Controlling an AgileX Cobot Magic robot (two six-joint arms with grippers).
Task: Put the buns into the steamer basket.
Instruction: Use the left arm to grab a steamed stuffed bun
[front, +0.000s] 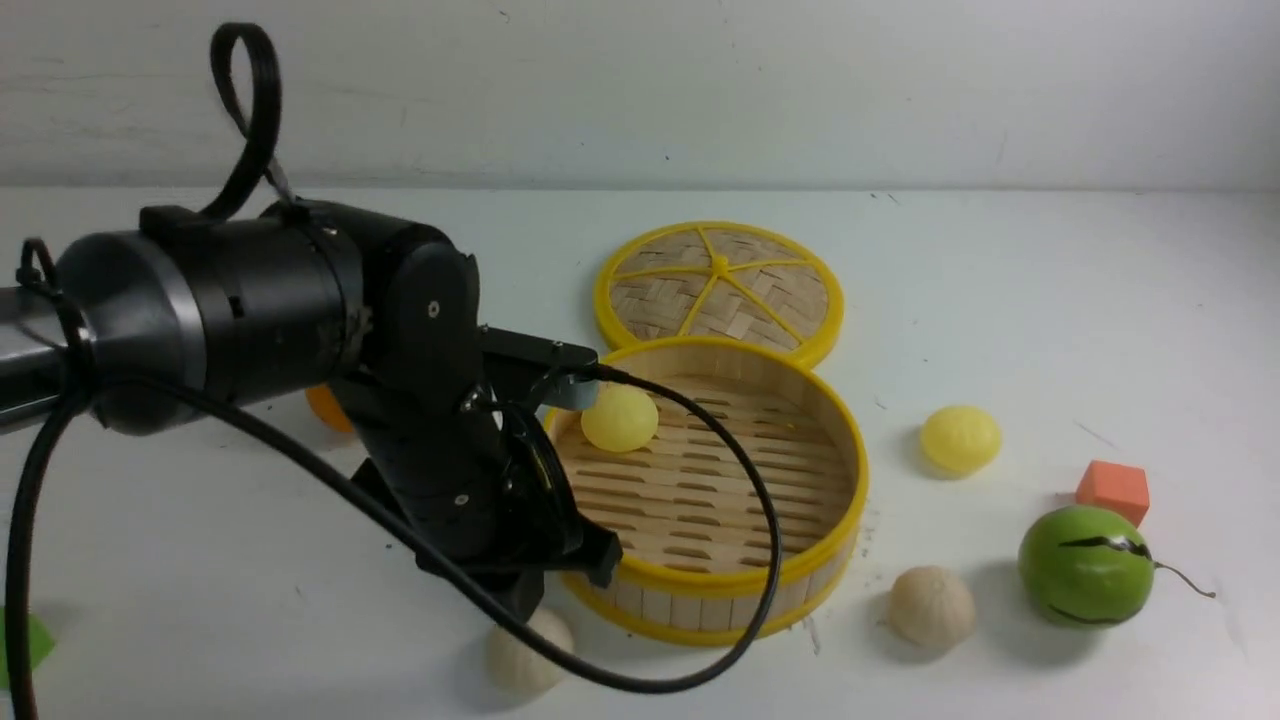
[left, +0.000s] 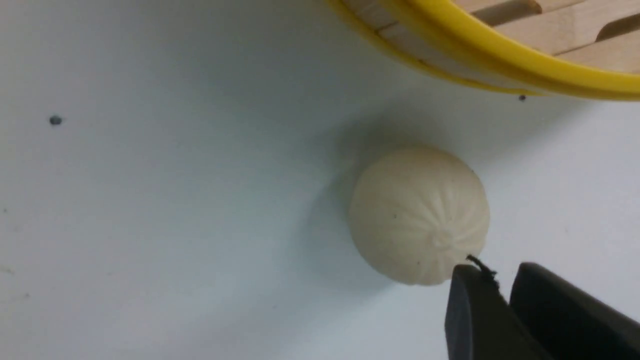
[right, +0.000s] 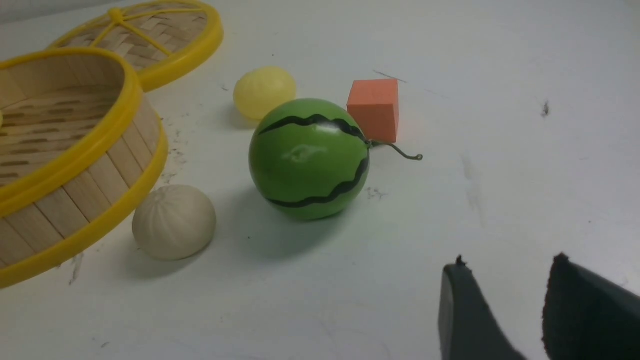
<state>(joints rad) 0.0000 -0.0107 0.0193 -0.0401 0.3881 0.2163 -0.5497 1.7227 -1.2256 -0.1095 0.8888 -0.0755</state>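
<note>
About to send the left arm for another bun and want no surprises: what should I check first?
1. Target reachable: cream-white pleated bun lies just outside the steamer basket: ok.
2. Opening of left gripper: jaws barely apart, narrower than the bun: not ok.
3. Alignment: bun sits off to one side of the tips: not ok.
4. Room in basket: only one pale yellow bun inside: ok.
5. State of right gripper: open, empty: ok.

Steamer basket (front: 700, 600) rims yellow; melon (front: 1085, 566) green, black-striped.
</note>
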